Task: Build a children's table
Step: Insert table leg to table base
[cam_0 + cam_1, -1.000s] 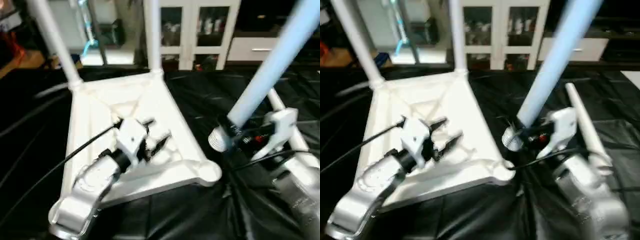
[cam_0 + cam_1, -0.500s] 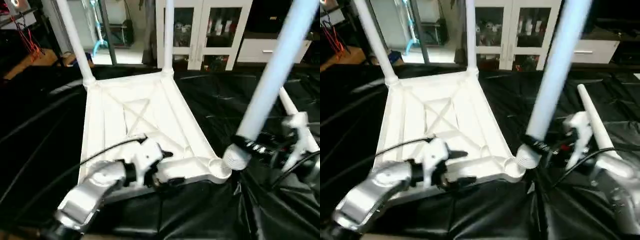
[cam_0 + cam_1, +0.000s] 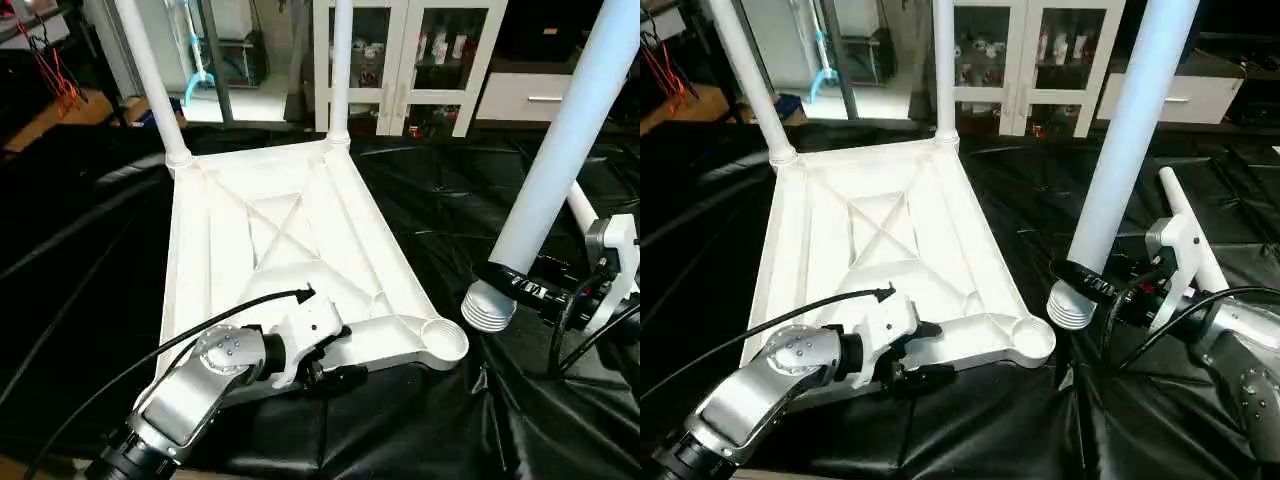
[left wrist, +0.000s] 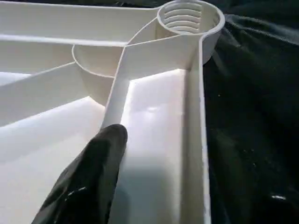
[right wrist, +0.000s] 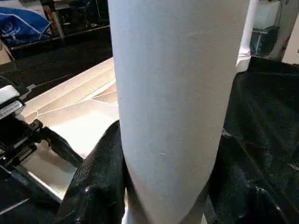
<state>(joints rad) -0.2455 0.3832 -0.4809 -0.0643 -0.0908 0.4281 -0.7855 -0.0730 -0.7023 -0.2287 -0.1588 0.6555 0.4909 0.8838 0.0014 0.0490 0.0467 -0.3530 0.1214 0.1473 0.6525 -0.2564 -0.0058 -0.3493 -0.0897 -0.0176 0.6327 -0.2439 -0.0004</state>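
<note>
The children's table top (image 3: 270, 200) lies upside down on black cloth, its X ribs facing up. Two white legs (image 3: 150, 80) (image 3: 341, 70) stand in its far corner sockets. My right gripper (image 3: 522, 285) is shut on a third leg (image 3: 560, 150), held nearly upright. That leg's threaded end (image 3: 488, 308) hangs just right of the empty near right socket (image 3: 445, 338) without touching it. A fourth leg (image 3: 1185, 225) lies on the cloth behind that gripper. My left gripper (image 3: 340, 355) is shut on the top's near rim, with one finger (image 4: 93, 177) inside the rim and the other outside.
A white glass-door cabinet (image 3: 400, 60) stands beyond the table. Black cloth (image 3: 450, 200) covers the work surface all around. A black cable (image 3: 150, 360) arcs over my left forearm. A metal stand (image 3: 205, 60) and red wires (image 3: 55, 70) are at the far left.
My left gripper moved from above the top's middle down to its near rim and closed there. The held leg now stands more upright, with its threaded end nearer the corner socket. The camera also shifted.
</note>
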